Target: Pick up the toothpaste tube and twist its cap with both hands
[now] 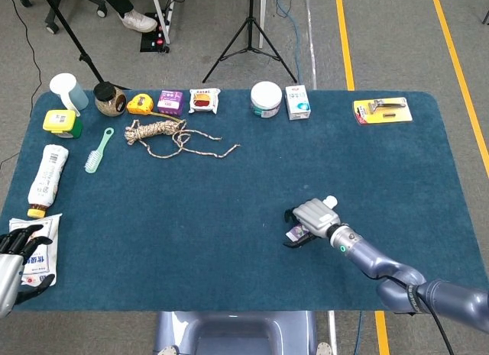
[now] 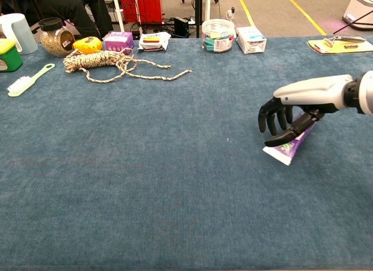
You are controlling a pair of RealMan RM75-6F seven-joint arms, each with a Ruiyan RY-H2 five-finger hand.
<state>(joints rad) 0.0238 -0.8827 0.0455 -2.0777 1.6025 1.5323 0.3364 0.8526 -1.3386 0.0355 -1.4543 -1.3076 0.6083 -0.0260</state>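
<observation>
Tube point(image 2: 289, 147) lies on the tabletop point(image 2: 175, 183) near the right-front, tilted, cap point(image 1: 330, 201) pointing away from the robot. Right hand point(image 2: 291, 116) sits over it, fingers curled down around the body; can't tell if it's actually gripped or just touched. Step looks like the pick-up grasp. Next: firm the grip, lift, bring the left hand point(image 1: 19, 252) across to the cap. Left hand hovers far left of the tube over a packet point(image 1: 34, 259), fingers apart, holding nothing, partly cut off. Tube mostly hidden under the hand.
</observation>
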